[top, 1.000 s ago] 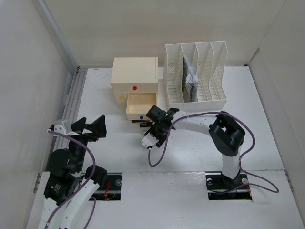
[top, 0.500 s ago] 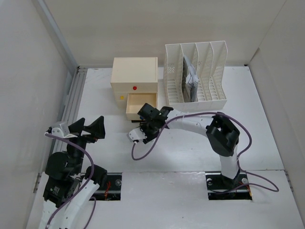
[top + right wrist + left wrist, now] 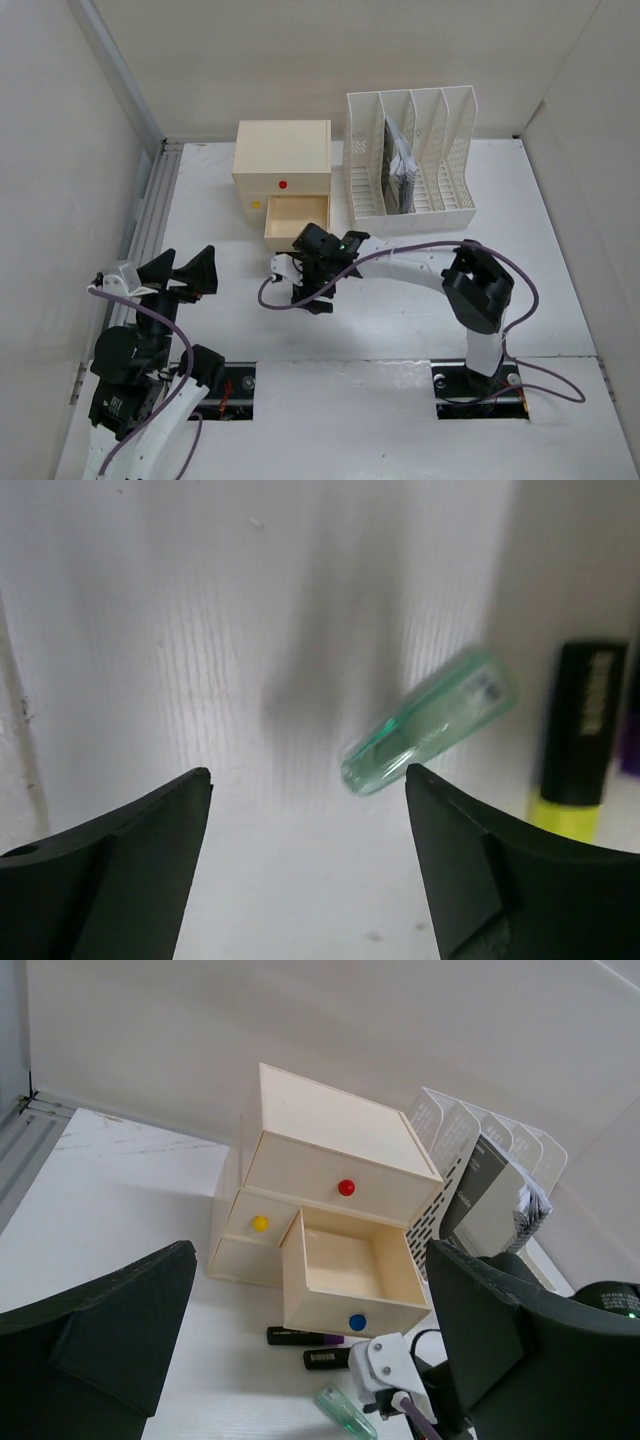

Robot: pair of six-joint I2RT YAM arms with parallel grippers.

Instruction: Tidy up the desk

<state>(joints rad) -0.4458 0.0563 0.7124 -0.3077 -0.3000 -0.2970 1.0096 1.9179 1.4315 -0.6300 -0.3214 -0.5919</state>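
Observation:
The desk [image 3: 400,310] is a white tabletop. A clear green tube [image 3: 430,722] lies flat on it, apart from my right gripper [image 3: 308,772], which hangs open just above with the tube's end near the right finger. A black-and-yellow highlighter [image 3: 575,750] lies beside the tube. In the left wrist view the green tube [image 3: 350,1415], the highlighter [image 3: 330,1358] and a black-and-purple marker [image 3: 300,1337] lie in front of the open drawer [image 3: 350,1275]. My right gripper [image 3: 305,290] points down there. My left gripper [image 3: 185,268] stands open and empty at the near left.
A cream drawer box [image 3: 282,150] stands at the back, its bottom drawer [image 3: 297,222] pulled out and empty. To its right a white slotted file rack [image 3: 410,160] holds papers. A purple cable loops beside the right wrist. Pale walls enclose the desk.
My right gripper has slid left along the front of the open drawer and its jaws have spread wider. The left arm has drifted slightly towards the near left.

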